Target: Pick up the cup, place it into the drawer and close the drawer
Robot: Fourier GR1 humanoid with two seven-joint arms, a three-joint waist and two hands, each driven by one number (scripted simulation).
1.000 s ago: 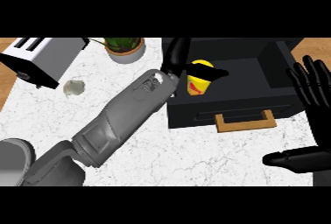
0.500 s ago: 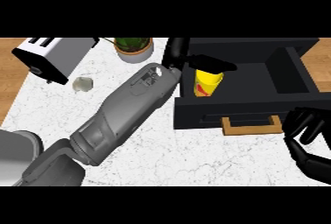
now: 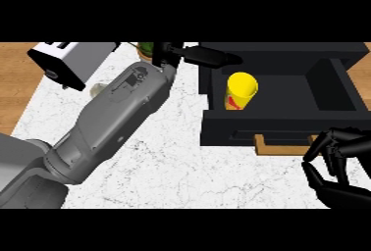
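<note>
Left hand (image 3: 203, 55) stretched far over open drawer (image 3: 333, 86), fingers straight, clear of upright yellow cup (image 3: 240, 91) inside. Right hand (image 3: 340, 166) near right, fingers curled, holding nothing.

No readable text anywhere (cup's (image 3: 240, 91) red mark perhaps decoration).

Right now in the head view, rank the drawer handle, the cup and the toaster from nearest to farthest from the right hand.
1. Drawer handle: just left of the right hand, on the drawer front.
2. Cup: up and left, standing inside the open drawer.
3. Toaster: far left corner of the counter.
</note>
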